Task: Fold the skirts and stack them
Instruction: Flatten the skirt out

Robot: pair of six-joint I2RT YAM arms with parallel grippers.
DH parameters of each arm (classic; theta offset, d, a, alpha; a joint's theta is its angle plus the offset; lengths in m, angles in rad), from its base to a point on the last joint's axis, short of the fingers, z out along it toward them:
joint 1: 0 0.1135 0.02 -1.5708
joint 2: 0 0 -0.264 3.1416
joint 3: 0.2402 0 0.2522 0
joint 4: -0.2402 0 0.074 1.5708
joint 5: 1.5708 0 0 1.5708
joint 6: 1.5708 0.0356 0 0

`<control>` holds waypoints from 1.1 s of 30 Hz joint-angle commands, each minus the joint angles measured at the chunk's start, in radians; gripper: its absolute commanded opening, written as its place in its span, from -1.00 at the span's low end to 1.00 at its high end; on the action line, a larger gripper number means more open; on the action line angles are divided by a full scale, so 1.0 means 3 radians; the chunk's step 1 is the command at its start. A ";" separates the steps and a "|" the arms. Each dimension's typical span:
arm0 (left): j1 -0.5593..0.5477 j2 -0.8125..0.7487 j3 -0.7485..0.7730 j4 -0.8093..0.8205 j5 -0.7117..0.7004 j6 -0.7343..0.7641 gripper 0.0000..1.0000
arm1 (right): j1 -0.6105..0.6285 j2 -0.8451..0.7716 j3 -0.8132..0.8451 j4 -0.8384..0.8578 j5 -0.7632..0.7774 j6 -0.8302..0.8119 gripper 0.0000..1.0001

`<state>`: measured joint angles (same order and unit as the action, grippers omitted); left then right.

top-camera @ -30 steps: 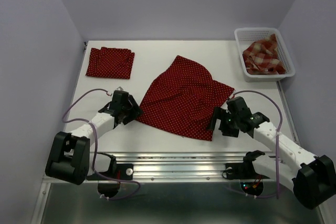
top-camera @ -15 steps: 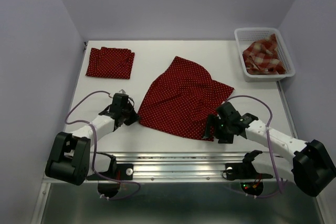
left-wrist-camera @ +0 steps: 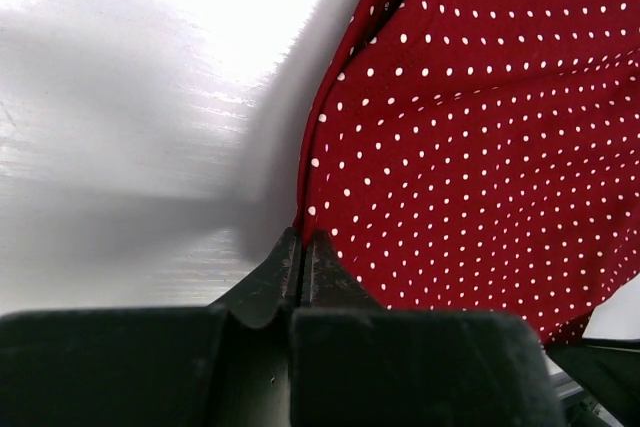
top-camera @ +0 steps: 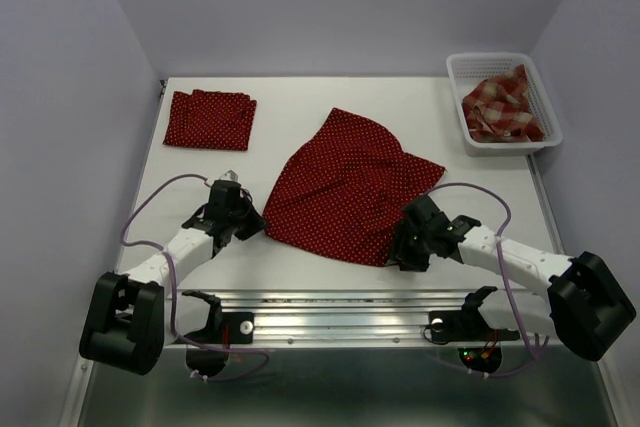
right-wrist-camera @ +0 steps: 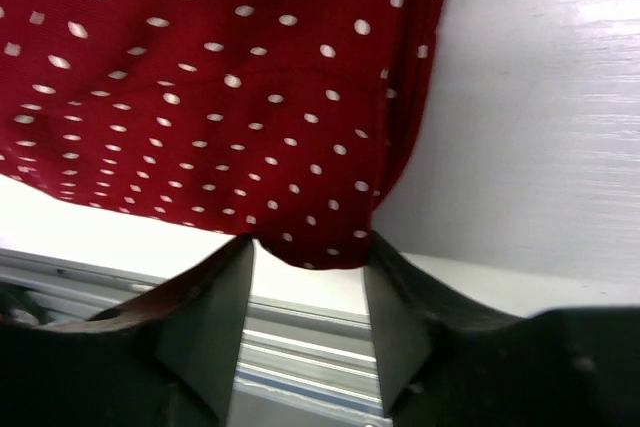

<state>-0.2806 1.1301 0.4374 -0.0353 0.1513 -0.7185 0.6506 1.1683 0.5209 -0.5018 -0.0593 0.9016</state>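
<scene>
the spread dotted skirt [top-camera: 350,192] lies central on the table [top-camera: 300,107]. left gripper [left-wrist-camera: 302,240] has fingers pressed together on its near-left corner; right gripper [right-wrist-camera: 305,249] has fingers apart around the near-right corner (1 folded skirt [top-camera: 210,119] sits far left).

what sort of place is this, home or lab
Probably a robot lab bench: white table boxed in by plain walls, two arms bolted to its near edge, a skirt spread out.

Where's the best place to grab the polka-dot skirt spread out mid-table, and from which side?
I'd pinch the spread skirt at its two near corners, coming in low from the near edge of the table. It lies flat, so only those jutting corners, one on each side, give an edge to close on.
</scene>
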 commanded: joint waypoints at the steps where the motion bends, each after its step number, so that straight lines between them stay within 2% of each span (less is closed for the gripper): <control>1: -0.0016 -0.0111 -0.0077 -0.0015 0.0048 0.0012 -1.00 | 0.0035 0.0104 -0.0151 -0.0045 0.0565 0.0236 0.18; 6: -0.0016 -0.0188 -0.0103 -0.0025 0.0058 0.0012 -1.00 | 0.0035 0.0063 -0.0202 -0.0045 0.0709 0.0369 0.24; 8: -0.0021 -0.0203 -0.0103 -0.0026 0.0058 0.0017 -1.00 | 0.0035 0.0084 -0.0197 -0.0020 0.0745 0.0375 0.18; 11: -0.0021 -0.0213 -0.0103 -0.0031 0.0058 0.0012 -1.00 | 0.0035 0.0120 -0.0182 -0.0025 0.0786 0.0359 -0.12; 12: -0.0021 -0.0218 -0.0098 -0.0036 0.0058 0.0007 -1.00 | 0.0035 0.0120 -0.0182 -0.0035 0.0801 0.0364 -0.25; 13: -0.0021 -0.0224 -0.0098 -0.0041 0.0058 0.0012 -1.00 | 0.0035 0.0105 -0.0182 -0.0040 0.0821 0.0354 -0.50; 15: -0.0016 -0.0239 -0.0077 -0.0051 0.0084 0.0002 -1.00 | 0.0035 -0.0017 -0.0126 -0.0121 0.0852 0.0303 -0.74; 18: -0.0021 -0.0315 0.0009 -0.0066 0.0145 -0.0018 -1.00 | 0.0035 -0.0303 0.0058 -0.0325 0.0847 0.0105 -0.99; 22: -0.0021 -0.0591 0.0270 -0.0112 0.0390 -0.0008 -1.00 | 0.0035 -0.0662 0.0797 -0.0617 0.0888 -0.0263 -0.99; 26: -0.0021 -0.0857 0.0975 -0.0215 0.0421 -0.0024 -1.00 | 0.0035 -0.0724 0.1611 -0.0980 0.1123 -0.0612 -0.99; 28: -0.0021 -0.0975 0.1251 -0.0210 0.0310 -0.0024 -1.00 | 0.0035 -0.0744 0.1893 -0.1037 0.1276 -0.0775 -0.99; 29: -0.0021 -0.1006 0.1546 -0.0250 0.0238 -0.0008 -1.00 | 0.0035 -0.0800 0.2026 -0.1022 0.1317 -0.0816 -0.99; 33: -0.0021 -0.1026 0.2263 -0.0424 -0.0146 0.0058 -1.00 | 0.0035 -0.0964 0.2649 -0.0752 0.1460 -0.1092 -0.99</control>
<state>-0.2829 0.8593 0.9543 -0.1600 0.2016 -0.7254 0.6563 0.9283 1.1805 -0.7509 0.2878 0.6849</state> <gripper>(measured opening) 0.037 0.043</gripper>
